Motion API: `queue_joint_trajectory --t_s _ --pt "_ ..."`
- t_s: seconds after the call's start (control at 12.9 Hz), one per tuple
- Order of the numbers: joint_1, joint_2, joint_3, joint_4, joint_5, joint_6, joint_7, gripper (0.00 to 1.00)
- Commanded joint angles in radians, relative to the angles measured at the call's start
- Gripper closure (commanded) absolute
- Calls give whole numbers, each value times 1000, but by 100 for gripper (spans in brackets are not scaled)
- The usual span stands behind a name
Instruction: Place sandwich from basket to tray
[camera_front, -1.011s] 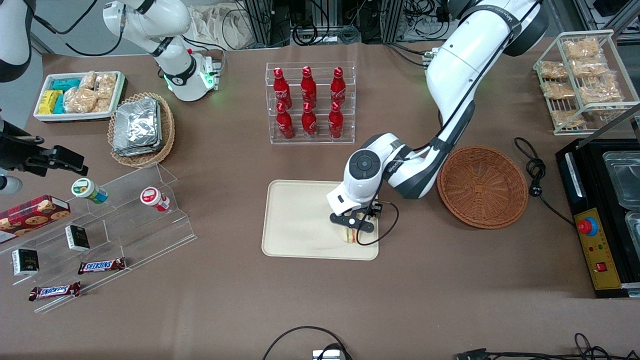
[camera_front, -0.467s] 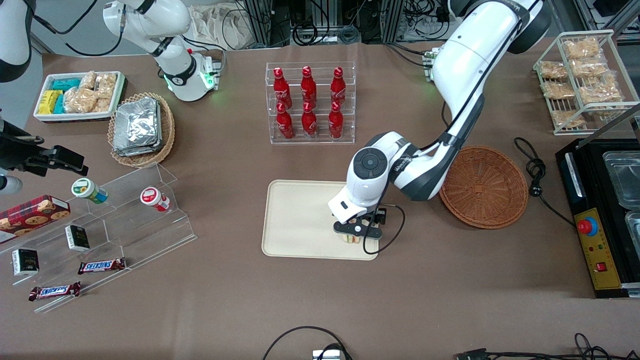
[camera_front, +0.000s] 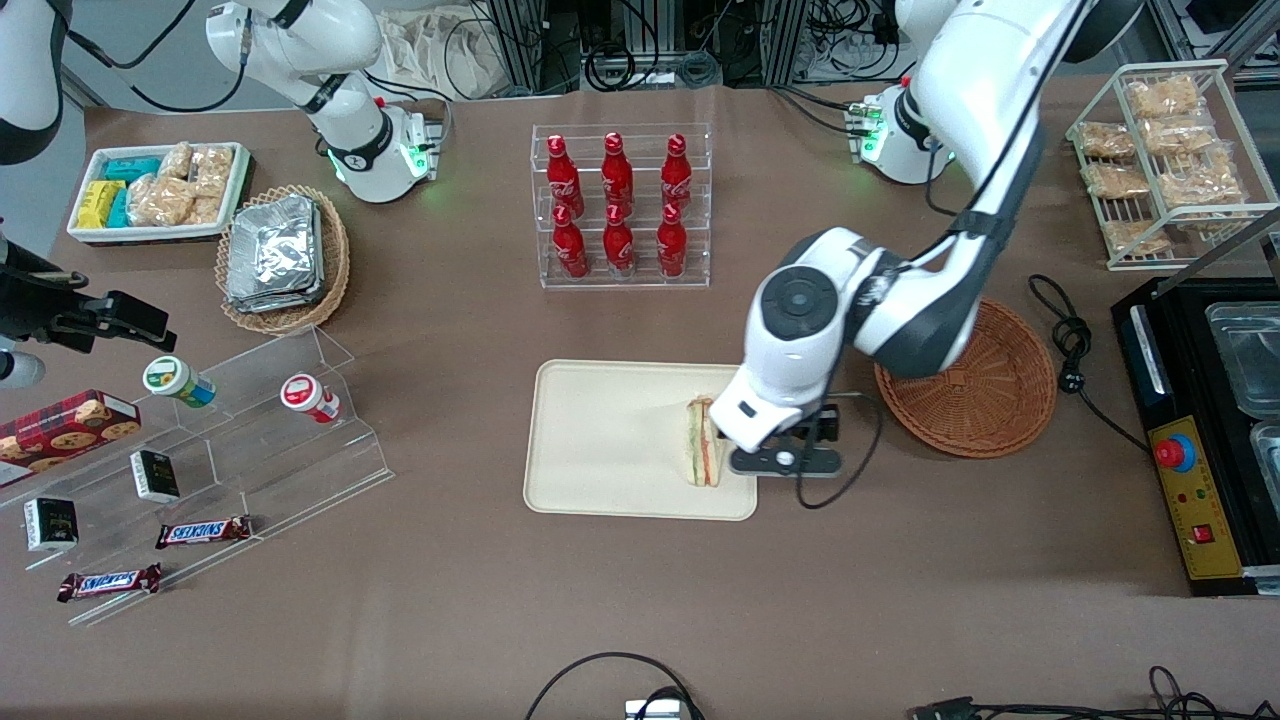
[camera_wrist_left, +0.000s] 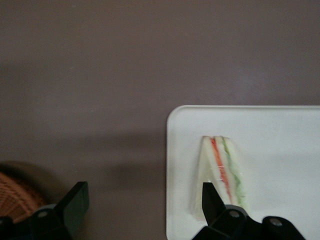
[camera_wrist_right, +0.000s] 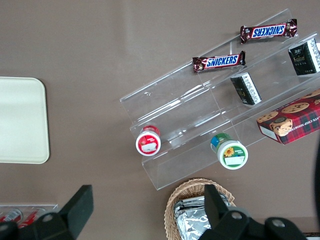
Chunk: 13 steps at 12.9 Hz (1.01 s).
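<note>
I am looking over the brown tabletop, where the tray is lying just beside the basket. The sandwich is standing on its edge on the tray, near the corner closest to the basket. My gripper is hovering above the tray's rim beside the sandwich, fingers spread wide and gripping nothing. I am judging the wedge light, soft and easily crushed; any regrasp should pinch the flat bread faces gently, never the layered cut side.
</note>
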Motion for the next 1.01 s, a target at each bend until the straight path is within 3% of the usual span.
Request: queue_joint_trajectory --t_s 0.0,0.62,0.93 --pt "51 -63 -3 -14 -60 -65 -36 0" --pt "196 -180 15 -20 -66 -194 -27 0" --pt "202 -206 17 -18 -75 -227 -24 0"
